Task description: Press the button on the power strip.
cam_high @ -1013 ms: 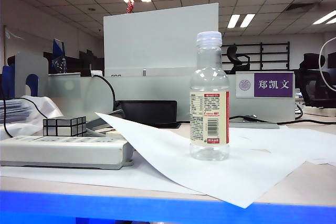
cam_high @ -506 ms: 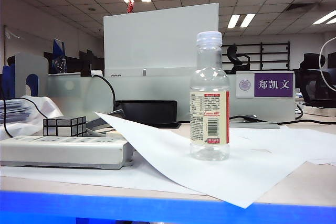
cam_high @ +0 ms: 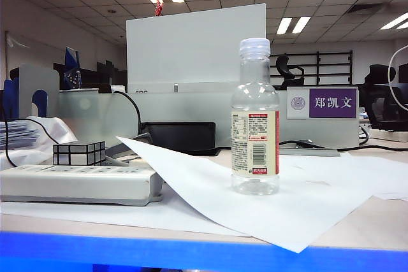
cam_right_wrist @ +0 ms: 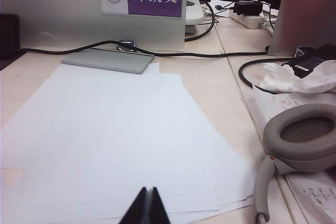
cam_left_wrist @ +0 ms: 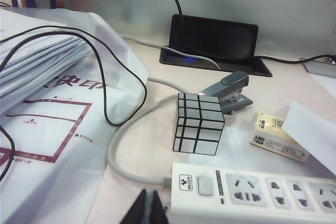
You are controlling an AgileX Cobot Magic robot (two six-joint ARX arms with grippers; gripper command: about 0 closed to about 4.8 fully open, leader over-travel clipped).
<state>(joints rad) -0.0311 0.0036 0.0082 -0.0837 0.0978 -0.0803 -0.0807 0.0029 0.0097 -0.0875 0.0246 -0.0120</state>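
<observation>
- Off-white power strip lies flat at the counter's left front; I see its button at the cord end.
- My left gripper hovers just beside that end, fingers pressed together.
- Silver cube sits just behind the strip.
- My right gripper hangs over white paper, fingers pressed together.

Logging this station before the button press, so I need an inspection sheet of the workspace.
Surface: table, loose paper sheets.
Job's things: power strip flat, button uncovered.
Clutter: mirror cube, stapler, bottle upright, headphones.
Grippers: left pincer shut, beside the strip's cord end; right pincer shut, over paper.
Cables: grey cord, black wire.
Surroundings: name plate.
</observation>
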